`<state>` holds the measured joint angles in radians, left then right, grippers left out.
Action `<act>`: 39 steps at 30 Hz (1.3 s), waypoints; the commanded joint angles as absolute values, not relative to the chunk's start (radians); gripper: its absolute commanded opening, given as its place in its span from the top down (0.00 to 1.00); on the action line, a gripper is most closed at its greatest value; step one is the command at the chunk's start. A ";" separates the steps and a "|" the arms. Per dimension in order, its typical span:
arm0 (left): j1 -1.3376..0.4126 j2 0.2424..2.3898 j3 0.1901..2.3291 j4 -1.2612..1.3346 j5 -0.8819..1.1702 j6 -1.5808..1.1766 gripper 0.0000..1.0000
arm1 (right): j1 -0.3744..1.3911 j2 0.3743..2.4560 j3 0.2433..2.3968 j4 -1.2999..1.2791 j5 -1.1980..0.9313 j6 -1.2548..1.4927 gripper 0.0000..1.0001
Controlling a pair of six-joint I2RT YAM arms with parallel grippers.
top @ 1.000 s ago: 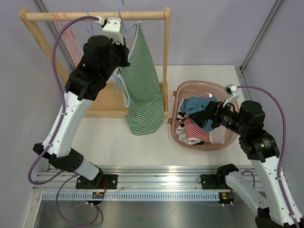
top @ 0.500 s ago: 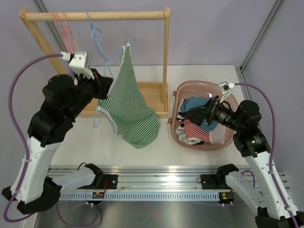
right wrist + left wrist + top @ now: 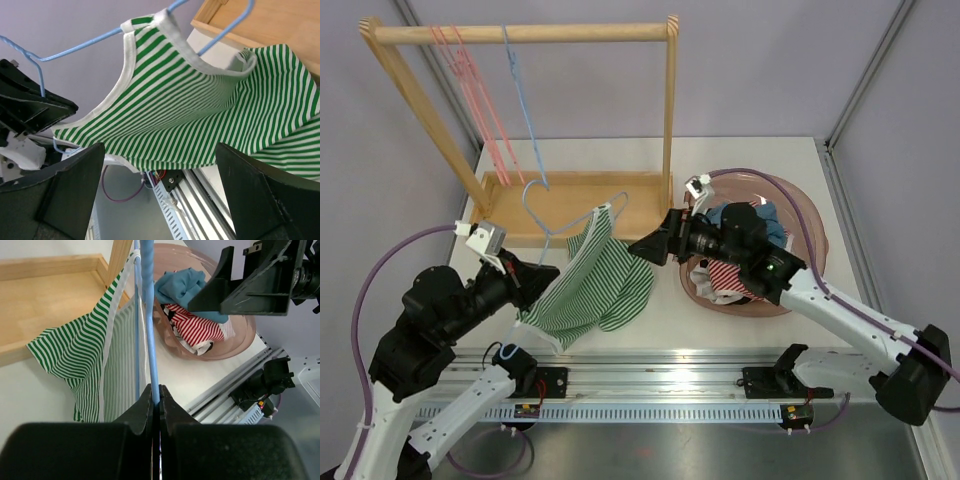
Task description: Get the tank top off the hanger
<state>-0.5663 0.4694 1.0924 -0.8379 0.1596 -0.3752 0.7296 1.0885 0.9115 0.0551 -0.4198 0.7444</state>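
One wooden rack point(image 3: 670, 120) is seen on the worktop point(image 3: 740, 160), with one clothes-filled basket point(image 3: 227, 342) to its right. In front of the rack, one striped tank top point(image 3: 595, 290) is draped on one blue hanger point(image 3: 555, 225), which is pinched in the closed left gripper point(image 3: 535, 275). The right gripper point(image 3: 650, 247) is spread open near the rack's right post, just beside the tank top. Pink hangers point(image 3: 470, 90), seemingly two, are hung on the rack's rail.

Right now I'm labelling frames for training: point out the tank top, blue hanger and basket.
tank top point(image 3: 605, 285): top view, striped body.
blue hanger point(image 3: 148, 315): left wrist view, wire bar.
basket point(image 3: 807, 215): top view, right wall.
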 commanded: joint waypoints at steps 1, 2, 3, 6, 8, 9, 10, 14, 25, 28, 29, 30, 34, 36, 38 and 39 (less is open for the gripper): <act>-0.566 0.422 1.077 -0.785 0.207 -0.422 1.00 | 0.874 1.147 1.029 0.086 -0.056 0.609 0.01; -0.566 0.417 1.065 -0.790 0.215 -0.426 1.00 | 0.928 1.191 1.051 0.063 -0.014 0.588 0.02; -0.566 0.413 1.060 -0.792 0.218 -0.428 1.00 | 0.946 1.215 1.072 0.048 0.027 0.553 0.02; -0.566 0.405 1.040 -0.793 0.230 -0.437 1.00 | 0.994 1.305 1.164 0.006 0.136 0.508 0.08; -0.566 0.403 1.032 -0.792 0.241 -0.437 1.00 | 1.023 1.362 1.222 -0.029 0.178 0.473 0.12; -0.566 0.405 1.026 -0.792 0.244 -0.437 1.00 | 1.034 1.377 1.236 -0.038 0.193 0.448 0.13; -0.566 0.405 1.025 -0.788 0.247 -0.440 1.00 | 1.041 1.391 1.262 -0.041 0.227 0.439 0.16; -0.565 0.397 1.022 -0.793 0.244 -0.437 1.00 | 1.060 1.451 1.310 -0.074 0.290 0.414 0.40; -0.566 0.390 1.048 -0.830 0.259 -0.417 1.00 | 1.066 1.416 1.262 -0.093 0.455 0.354 1.00; -0.566 0.384 1.055 -0.854 0.276 -0.408 1.00 | 1.055 1.431 1.316 -0.184 0.590 0.310 1.00; -0.565 0.382 1.055 -0.859 0.278 -0.407 1.00 | 1.046 1.445 1.334 -0.216 0.622 0.308 1.00; -0.566 0.379 1.058 -0.864 0.279 -0.407 1.00 | 1.029 1.451 1.363 -0.269 0.641 0.304 1.00; -0.566 0.367 1.068 -0.873 0.284 -0.410 1.00 | 0.919 1.477 1.408 -0.359 0.617 0.314 1.00; -0.566 0.368 1.074 -0.874 0.282 -0.410 1.00 | 0.902 1.485 1.416 -0.373 0.604 0.314 1.00; -0.565 0.370 1.084 -0.877 0.273 -0.408 1.00 | 0.881 1.489 1.420 -0.376 0.552 0.314 1.00; -0.566 0.371 1.088 -0.877 0.268 -0.407 1.00 | 0.874 1.493 1.427 -0.379 0.537 0.316 1.00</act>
